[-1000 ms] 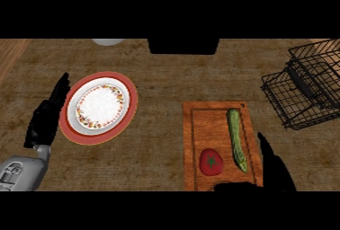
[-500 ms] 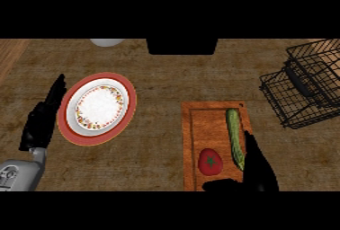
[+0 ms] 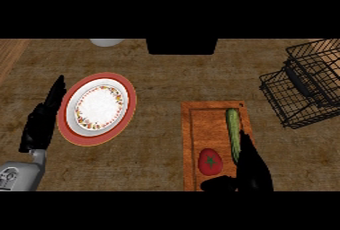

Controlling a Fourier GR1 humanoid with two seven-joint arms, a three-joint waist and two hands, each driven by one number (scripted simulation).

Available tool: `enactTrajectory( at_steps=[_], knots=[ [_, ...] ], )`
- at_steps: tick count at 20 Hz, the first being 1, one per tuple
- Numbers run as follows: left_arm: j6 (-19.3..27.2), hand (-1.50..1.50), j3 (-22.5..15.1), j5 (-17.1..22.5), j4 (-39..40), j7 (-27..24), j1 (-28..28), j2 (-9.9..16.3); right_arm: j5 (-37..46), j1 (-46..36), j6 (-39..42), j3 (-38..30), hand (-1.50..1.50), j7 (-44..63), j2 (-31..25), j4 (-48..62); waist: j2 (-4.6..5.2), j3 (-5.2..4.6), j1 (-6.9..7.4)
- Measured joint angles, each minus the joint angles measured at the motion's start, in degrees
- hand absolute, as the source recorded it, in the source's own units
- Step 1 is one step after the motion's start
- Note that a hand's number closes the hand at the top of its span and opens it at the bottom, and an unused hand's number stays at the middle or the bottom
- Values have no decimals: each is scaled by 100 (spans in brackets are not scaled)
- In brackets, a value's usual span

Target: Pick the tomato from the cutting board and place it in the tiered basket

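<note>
A red tomato [image 3: 210, 161] lies on the near part of the wooden cutting board [image 3: 211, 122], left of a long green cucumber [image 3: 233, 127]. My right hand [image 3: 252, 170] is open just right of the tomato, fingers pointing up over the cucumber's near end and thumb [image 3: 219, 184] reaching under the tomato, not touching it. The black wire tiered basket [image 3: 306, 85] stands at the far right. My left hand [image 3: 43, 119] rests open at the left edge, fingers up.
A white plate with a flowered rim sits on a red plate [image 3: 97, 108] at the left, close to my left hand. A pale round object [image 3: 105, 42] and a black block [image 3: 182, 46] lie along the far edge.
My right hand has moved left across the board, closing in on the tomato. My left hand has shifted slightly.
</note>
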Motion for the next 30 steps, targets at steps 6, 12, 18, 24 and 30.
enactTrajectory(
  at_steps=[6, 12, 18, 24, 30],
  knots=[
    [-59, 0, 44, -11, 32, -24, -4, -44, -43, -21, -37, 39, -150, -7, 22, 225, 4, 2, -6],
    [-98, 0, 114, -50, 38, -85, 48, -57, -224, -152, -93, 5, -150, -8, 26, 510, 4, 6, 1],
    [-80, 0, 90, -174, -93, 53, 51, -115, -515, -412, -206, -21, -150, -77, 24, 944, -4, 6, 9],
    [-75, 0, 101, -246, -125, 131, -14, -197, -830, -632, -416, 101, 150, -100, -12, 1270, -24, -17, 6],
    [-108, 0, 119, -293, -64, 136, -28, -283, -957, -947, -198, 260, 150, -230, -76, 1572, -64, -61, -13]
  ],
)
